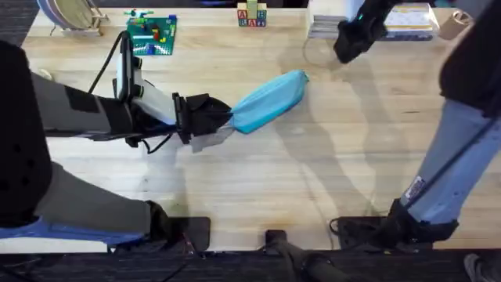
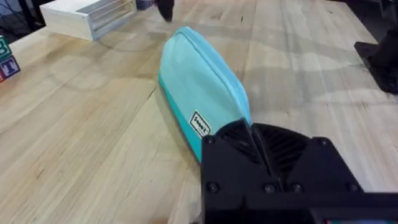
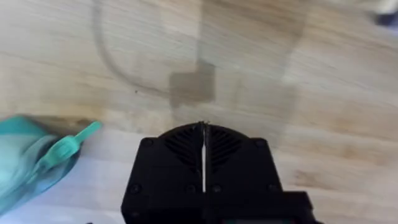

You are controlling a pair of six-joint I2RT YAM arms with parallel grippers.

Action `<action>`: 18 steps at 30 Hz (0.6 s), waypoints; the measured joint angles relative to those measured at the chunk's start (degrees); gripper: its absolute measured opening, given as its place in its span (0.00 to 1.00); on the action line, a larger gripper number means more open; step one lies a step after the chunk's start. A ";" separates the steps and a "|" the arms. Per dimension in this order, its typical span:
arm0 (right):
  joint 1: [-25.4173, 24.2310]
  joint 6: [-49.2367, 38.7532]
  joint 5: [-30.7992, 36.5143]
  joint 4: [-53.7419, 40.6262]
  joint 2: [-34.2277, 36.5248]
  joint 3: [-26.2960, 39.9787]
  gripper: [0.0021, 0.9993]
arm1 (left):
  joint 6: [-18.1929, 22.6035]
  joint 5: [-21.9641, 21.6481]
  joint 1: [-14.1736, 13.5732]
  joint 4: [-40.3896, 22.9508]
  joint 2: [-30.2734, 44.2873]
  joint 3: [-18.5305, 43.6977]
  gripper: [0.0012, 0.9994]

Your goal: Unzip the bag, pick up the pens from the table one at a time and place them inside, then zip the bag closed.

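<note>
One bag [image 1: 270, 102] end under fingers [image 1: 213, 117]

along the far edge sits a green building-brick plate [image 1: 152, 35] with small coloured pieces on it, and to its left a rack holding plates [image 1: 66, 14]. further right stand stacked alphabet blocks [image 1: 251, 15], then a white wooden box [image 1: 376, 22] near the far right corner.
</note>
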 joint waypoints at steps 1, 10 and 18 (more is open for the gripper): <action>0.00 0.00 0.00 -0.06 -1.53 0.00 0.03 | -0.01 0.00 0.00 0.00 -0.01 0.00 0.04; 1.39 0.00 0.01 -4.13 -17.19 0.18 0.03 | -0.01 0.00 0.00 -0.01 -0.01 0.00 0.04; 4.85 0.20 0.00 -9.83 -26.52 0.22 0.03 | -0.02 0.00 0.00 0.00 0.01 0.00 0.04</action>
